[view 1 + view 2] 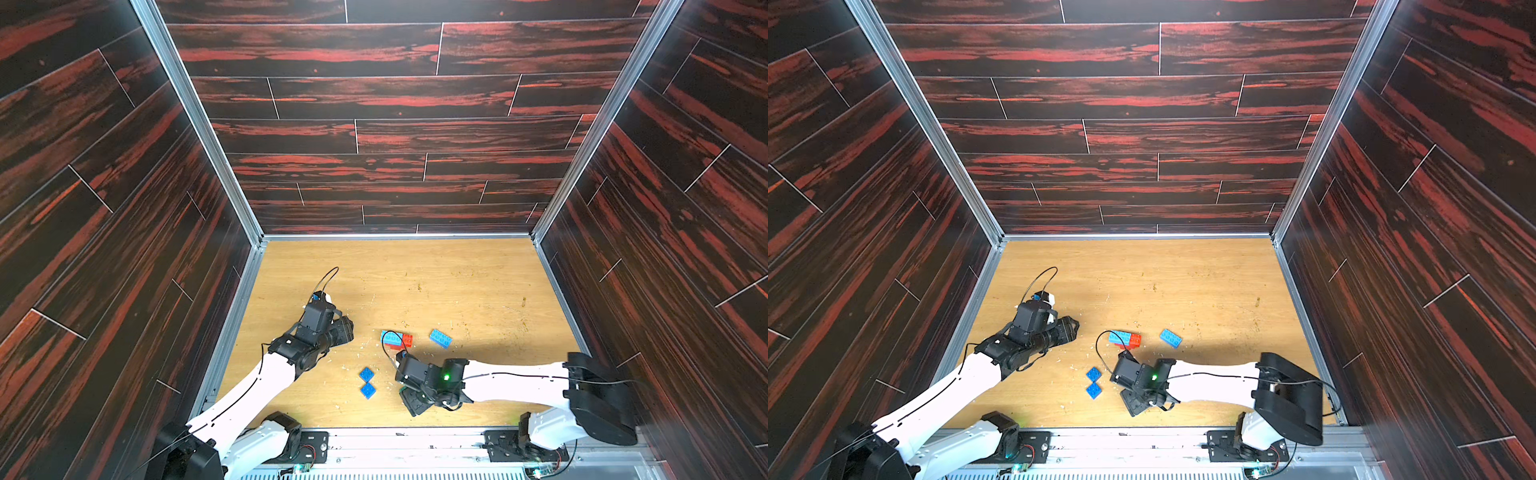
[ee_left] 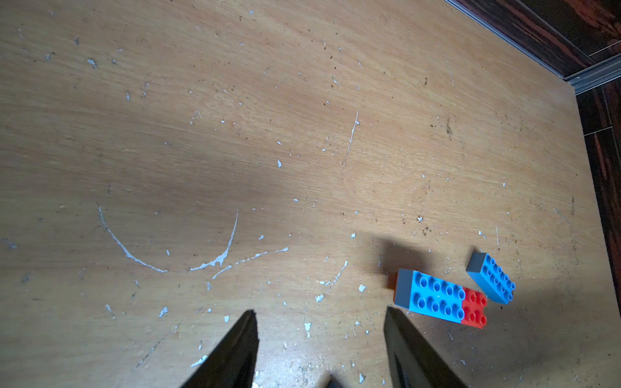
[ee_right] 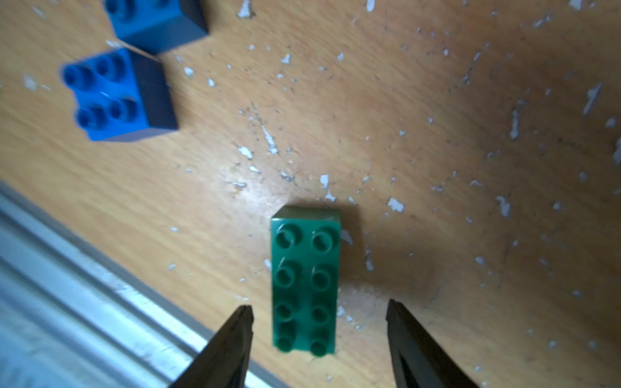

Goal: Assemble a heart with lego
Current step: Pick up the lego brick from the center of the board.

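A long light blue brick joined on red-orange bricks forms a small cluster (image 1: 395,338) (image 1: 1124,338) (image 2: 437,299) mid-table. A loose long light blue brick (image 1: 440,338) (image 2: 492,278) lies just right of it. Two square dark blue bricks (image 1: 367,381) (image 3: 114,94) sit nearer the front. My left gripper (image 1: 347,328) (image 2: 321,312) is open and empty, left of the cluster, held well above the table. My right gripper (image 1: 409,405) (image 3: 319,305) is open, its jaws either side of the long green brick (image 3: 305,282) with gaps. In both top views that brick is hidden under the gripper.
The wooden table (image 1: 457,282) is scratched and flecked with white chips. A metal rail (image 3: 84,285) runs along the front edge, close to my right gripper. Dark panelled walls (image 1: 395,124) enclose the back and both sides.
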Motion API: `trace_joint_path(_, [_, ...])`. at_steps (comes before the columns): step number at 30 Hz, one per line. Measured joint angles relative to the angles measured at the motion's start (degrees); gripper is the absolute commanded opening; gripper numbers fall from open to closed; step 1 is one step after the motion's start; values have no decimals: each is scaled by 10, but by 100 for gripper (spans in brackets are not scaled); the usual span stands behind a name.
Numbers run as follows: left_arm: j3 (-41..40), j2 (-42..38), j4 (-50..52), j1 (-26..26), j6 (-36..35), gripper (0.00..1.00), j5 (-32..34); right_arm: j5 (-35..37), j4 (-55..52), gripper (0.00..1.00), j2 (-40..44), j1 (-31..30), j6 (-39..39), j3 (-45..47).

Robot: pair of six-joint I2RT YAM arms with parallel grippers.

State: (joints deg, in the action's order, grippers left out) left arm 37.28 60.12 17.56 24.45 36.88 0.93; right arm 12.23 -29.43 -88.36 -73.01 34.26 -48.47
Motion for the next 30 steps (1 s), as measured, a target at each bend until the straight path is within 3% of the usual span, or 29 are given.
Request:
trace_joint_path(6, [0, -3, 0, 0, 2, 65, 6, 4, 10, 54, -28, 0, -29, -13])
trace_joint_path(15, [0, -3, -1, 0, 2, 67, 8, 7, 13, 28, -53, 0, -52, -28])
trace_joint_path(19, [0, -3, -1, 0, 2, 71, 6, 25, -11, 23, -53, 0, -65, -45])
trace_joint_path(25, [16, -2, 3, 0, -3, 76, -13, 51, -48, 19, -41, 7, -159, -120])
trace_joint_path(30, [43, -2, 9, 0, -7, 78, -24, 31, -62, 7, -26, 55, -286, -213])
